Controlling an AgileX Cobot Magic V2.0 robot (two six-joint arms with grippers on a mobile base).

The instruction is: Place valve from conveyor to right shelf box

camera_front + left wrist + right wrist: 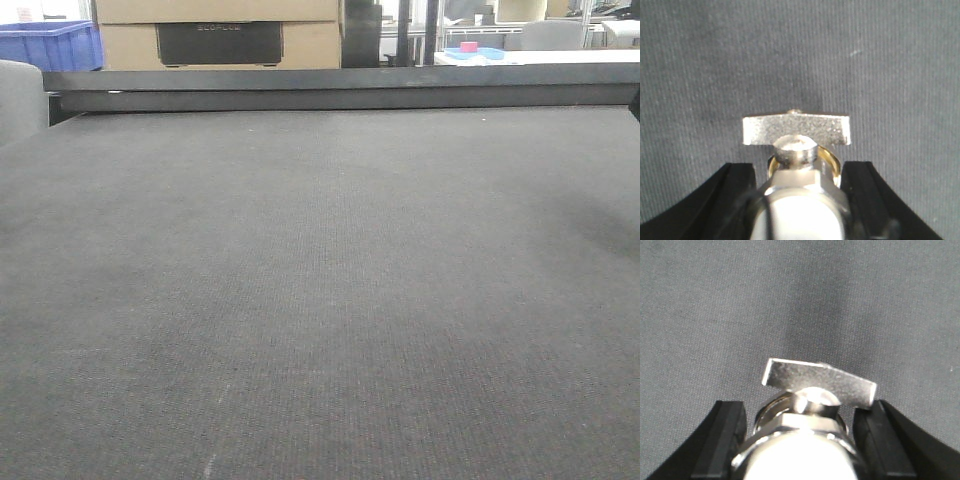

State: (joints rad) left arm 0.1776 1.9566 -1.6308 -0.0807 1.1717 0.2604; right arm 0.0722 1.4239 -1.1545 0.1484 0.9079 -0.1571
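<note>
Two valves [796, 129] [819, 382], each held in jaws

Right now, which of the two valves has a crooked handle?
The valve in the right gripper: its handle slants sideways; the valve in the left gripper has a level handle.

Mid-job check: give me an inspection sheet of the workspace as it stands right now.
Surface: dark grey belt, nothing on it in the front view.
Job's things: left valve and right valve, one between each tool's fingers; shelf box not seen.
Clutter: nothing seen.
Grippers: left tool and right tool each closed on a valve.
Cables: nothing seen.
Surroundings: black rail, cardboard boxes, blue crate beyond the belt.
</note>
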